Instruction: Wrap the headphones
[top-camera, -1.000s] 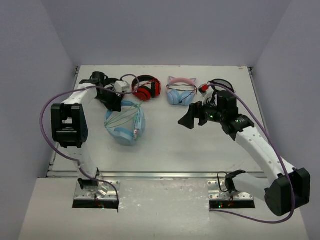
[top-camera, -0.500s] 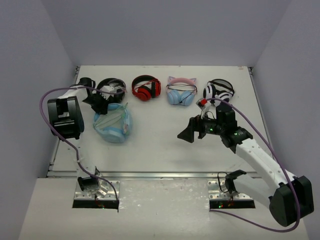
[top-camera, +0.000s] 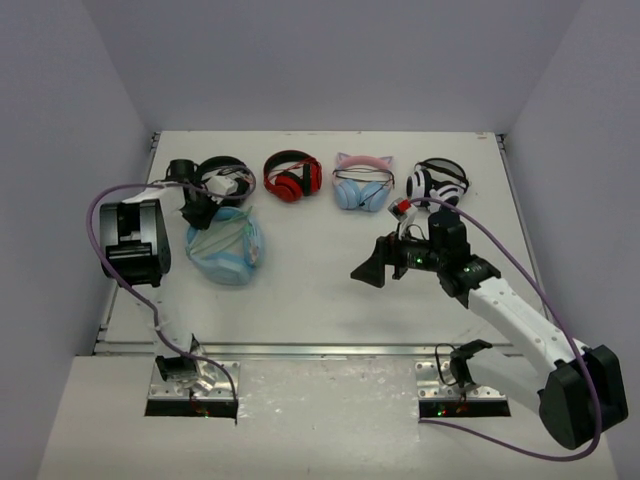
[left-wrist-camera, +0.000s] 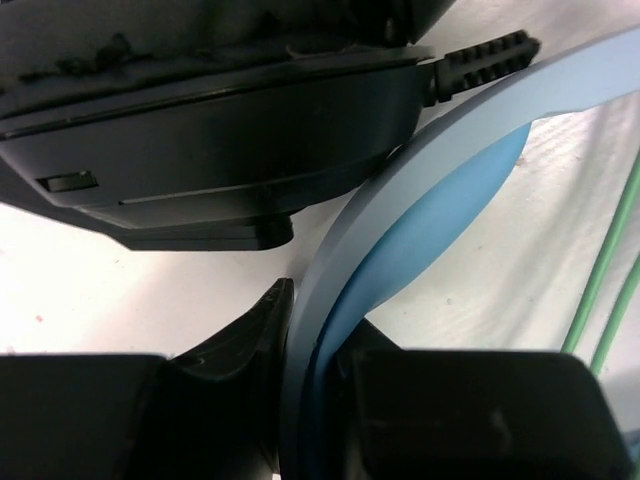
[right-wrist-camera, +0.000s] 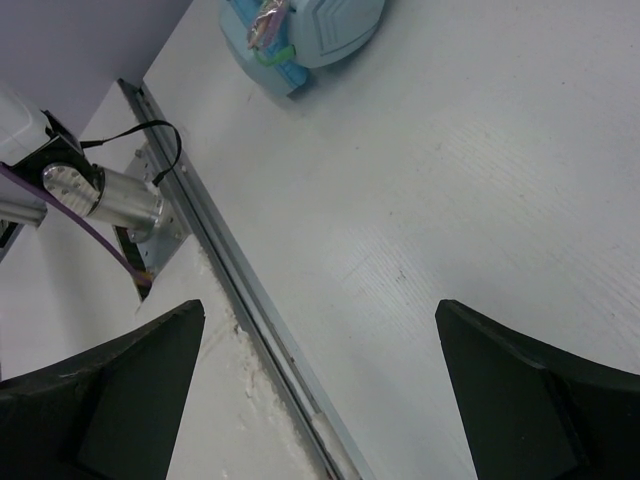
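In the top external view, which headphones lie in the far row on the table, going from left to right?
black over-ear headphones → red-and-black headphones → blue-cupped headphones with pink cat-ear headband → white-and-black headphones

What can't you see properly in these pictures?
Left wrist view: headphones cut off by the edges; headband, green cable and a black earcup show.
Top view: cable loops too small to count; grip of the left fingers hidden by the arm.
Right wrist view: headphones cut by top edge.
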